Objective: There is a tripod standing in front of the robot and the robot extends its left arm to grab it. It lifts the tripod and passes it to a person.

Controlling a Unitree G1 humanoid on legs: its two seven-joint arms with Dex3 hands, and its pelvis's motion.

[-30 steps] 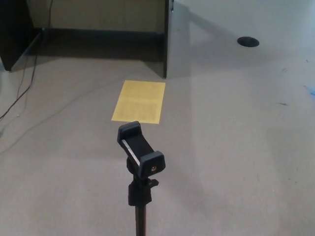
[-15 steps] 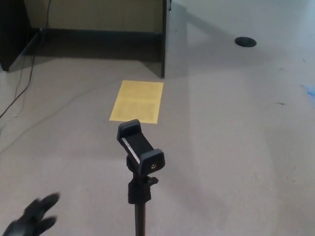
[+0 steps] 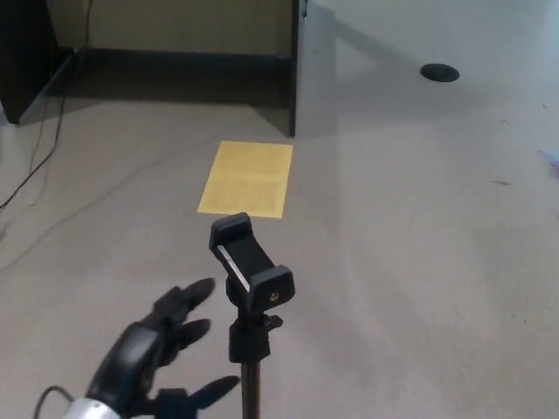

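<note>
Pale grey carpet [image 3: 419,262] stretches before me, a yellow sheet [image 3: 245,179] lying flat on it; beyond, a dark desk panel [image 3: 294,65], trailing cables [image 3: 39,148] and a round black floor cap [image 3: 439,72].

No readable text anywhere. The yellow sheet [image 3: 245,179] on the floor has faint darker bands that may be print, too blurred to make out. The phone clamp [image 3: 251,264] on the tripod [image 3: 250,349] shows no brand or label. No markings visible on the left hand [image 3: 157,353].
</note>
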